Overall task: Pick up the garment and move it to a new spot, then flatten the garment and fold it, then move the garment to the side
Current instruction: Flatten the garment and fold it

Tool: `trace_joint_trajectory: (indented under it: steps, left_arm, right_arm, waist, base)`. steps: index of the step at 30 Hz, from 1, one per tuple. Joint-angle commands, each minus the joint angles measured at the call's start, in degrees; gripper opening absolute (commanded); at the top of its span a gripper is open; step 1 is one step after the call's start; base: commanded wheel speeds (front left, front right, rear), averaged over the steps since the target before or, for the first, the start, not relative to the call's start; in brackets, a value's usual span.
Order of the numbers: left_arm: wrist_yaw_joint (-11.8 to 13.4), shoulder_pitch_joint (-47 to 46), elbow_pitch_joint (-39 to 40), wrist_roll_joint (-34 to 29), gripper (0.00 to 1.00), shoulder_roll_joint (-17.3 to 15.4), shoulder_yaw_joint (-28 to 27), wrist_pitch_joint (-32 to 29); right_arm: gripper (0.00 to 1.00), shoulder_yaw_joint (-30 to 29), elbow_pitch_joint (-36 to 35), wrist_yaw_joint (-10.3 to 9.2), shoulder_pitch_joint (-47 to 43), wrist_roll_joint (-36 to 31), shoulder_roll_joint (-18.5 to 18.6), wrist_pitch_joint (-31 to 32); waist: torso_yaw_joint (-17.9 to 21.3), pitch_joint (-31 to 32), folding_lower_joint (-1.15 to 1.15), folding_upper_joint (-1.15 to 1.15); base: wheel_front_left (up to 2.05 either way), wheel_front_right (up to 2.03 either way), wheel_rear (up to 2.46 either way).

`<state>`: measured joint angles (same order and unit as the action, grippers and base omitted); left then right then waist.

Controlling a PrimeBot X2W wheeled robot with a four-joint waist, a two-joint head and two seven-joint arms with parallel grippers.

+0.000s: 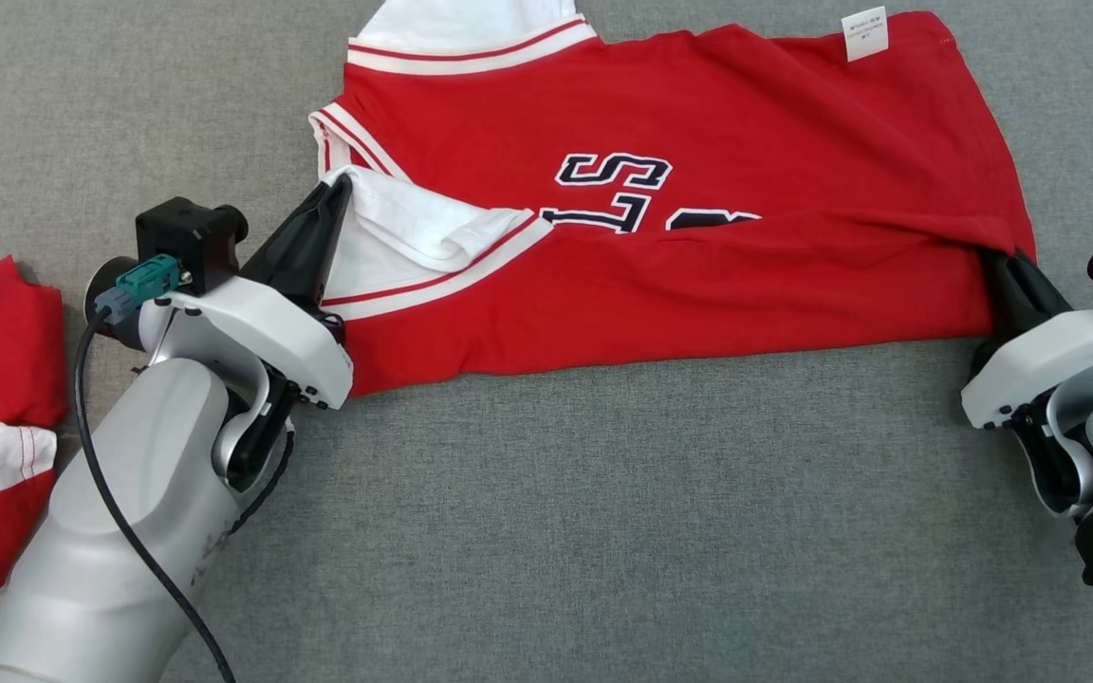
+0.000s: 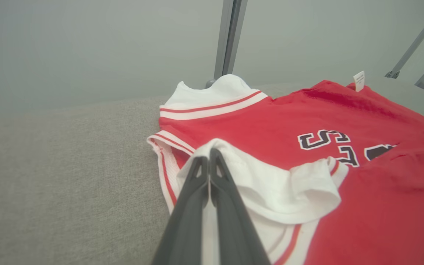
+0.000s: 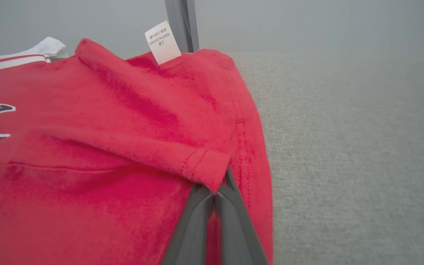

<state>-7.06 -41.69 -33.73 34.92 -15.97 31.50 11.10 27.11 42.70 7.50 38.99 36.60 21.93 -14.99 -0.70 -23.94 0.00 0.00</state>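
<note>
Red jersey (image 1: 746,285) on grey mat (image 1: 603,522)

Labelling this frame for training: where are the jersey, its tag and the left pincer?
jersey (image 1: 698,123), head view, red chest above the lettering.
tag (image 1: 866,33), head view, middle of the white label.
left pincer (image 2: 209,155), left wrist view, between its shut fingertips.

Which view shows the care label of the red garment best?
The right wrist view: the care label stands large at the edge of the garment, print visible. The head and left wrist views show it small, unreadable.
</note>
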Motion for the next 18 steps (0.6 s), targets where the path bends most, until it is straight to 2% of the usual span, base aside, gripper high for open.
trace_joint_trajectory:
  steps: [1, 2, 3, 4, 5, 6, 7, 11, 14, 18]
  left_arm:
    - [-0.33, -1.66, -1.43, 0.40, 0.00, -0.01, 0.38, 0.40]
    - [-0.40, -2.15, -2.37, 0.40, 0.00, 0.18, 0.65, 0.70]
    - [-0.45, -2.54, -3.27, 0.67, 0.00, 0.43, 0.91, 0.96]
    - [-0.40, -2.61, -4.00, 1.28, 0.00, 0.89, 0.96, 1.27]
    - [-0.43, -2.76, -4.77, 1.36, 0.38, 1.09, 1.11, 1.69]
    - [-0.44, -2.88, -5.22, 1.45, 0.83, 1.15, 1.16, 2.09]
    - [-0.46, -2.82, -5.50, 1.83, 1.00, 1.29, 0.89, 2.45]
    - [-0.45, -1.29, -5.50, 2.65, 1.00, 1.31, -0.41, 3.38]
    - [0.86, 2.88, -2.88, 4.60, 1.00, 1.47, -3.52, 3.94]
    - [2.06, 9.44, 0.80, 6.91, 1.00, 1.35, -4.91, 3.62]
  right_arm:
    - [0.00, 0.38, 1.51, -0.01, 1.41, -0.61, 0.04, -0.34]
    - [0.00, 0.50, 2.24, -0.01, 1.90, -0.59, -0.28, -0.34]
    - [0.21, 0.48, 2.76, -0.01, 2.18, -0.55, -0.53, -0.34]
    - [0.46, 0.33, 3.36, -0.01, 2.37, -0.53, -0.67, -0.34]
    - [0.99, 0.05, 3.82, -0.01, 2.47, -0.63, -0.71, -0.34]
    - [1.00, -0.34, 3.76, -0.01, 2.49, -0.89, -0.76, -0.34]
    - [1.00, -0.85, 3.46, -0.01, 2.28, -1.20, -0.86, -0.35]
    - [1.00, -2.68, 1.71, -0.01, 0.44, -2.54, -1.13, -0.35]
    - [1.00, -5.09, -1.59, -0.01, -3.04, -4.19, -1.71, -0.35]
    - [1.00, -8.13, -4.49, -0.01, -7.56, -5.35, -2.16, -0.35]
  waist:
    - [-0.02, -0.22, 0.00, 0.00]
    - [-0.06, -0.27, 0.00, 0.00]
    - [-0.12, -0.25, 0.00, 0.00]
    - [-0.21, -0.14, 0.00, 0.00]
    - [-0.32, 0.07, 0.00, 0.00]
    - [-0.40, 0.31, 0.00, 0.00]
    - [-0.46, 0.55, 0.00, 0.00]
    - [-0.47, 1.54, 0.00, 0.00]
    - [-0.40, 3.06, 0.00, 0.00]
    - [-0.51, 4.46, 0.00, 0.00]
  base:
    - [0.00, 0.00, 0.00]
    - [0.00, 0.00, 0.00]
    - [0.00, 0.00, 0.00]
    - [0.00, 0.00, 0.00]
    - [0.00, 0.00, 0.00]
    - [0.00, 0.00, 0.00]
    - [0.00, 0.00, 0.00]
    - [0.00, 0.00, 0.00]
    - [0.00, 0.00, 0.00]
    - [0.00, 0.00, 0.00]
